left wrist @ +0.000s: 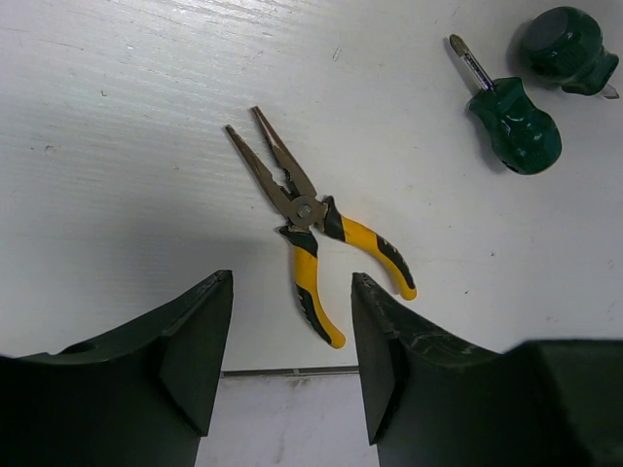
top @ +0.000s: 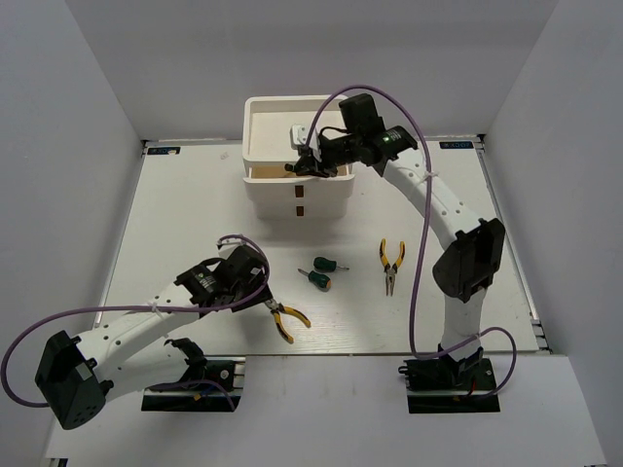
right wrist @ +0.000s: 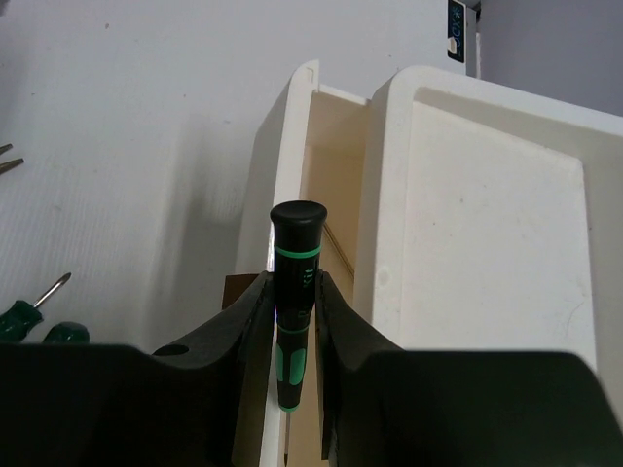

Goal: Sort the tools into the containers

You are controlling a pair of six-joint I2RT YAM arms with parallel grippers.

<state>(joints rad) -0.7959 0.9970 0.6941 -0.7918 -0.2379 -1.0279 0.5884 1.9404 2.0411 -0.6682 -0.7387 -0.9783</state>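
The white organizer (top: pixel 268 146) stands at the back centre with its top drawer (right wrist: pixel 334 185) pulled out. My right gripper (top: pixel 310 161) is shut on the dark green thin screwdriver (right wrist: pixel 295 282), held upright over the open drawer's front edge, tip down. My left gripper (left wrist: pixel 292 326) is open just above the table. Yellow-handled pliers (left wrist: pixel 313 229) lie ahead of its jaws, one handle reaching between the fingertips. A second pair of pliers (top: pixel 390 264) and two stubby green screwdrivers (top: pixel 326 264) (top: pixel 316 279) lie mid-table. The blue-handled screwdriver is out of view.
The stubby screwdrivers also show in the left wrist view (left wrist: pixel 516 125) (left wrist: pixel 567 47), to the right of the pliers. The organizer's tray top (right wrist: pixel 487 214) is beyond the held screwdriver. The table's near edge (left wrist: pixel 292 372) runs just behind the left jaws.
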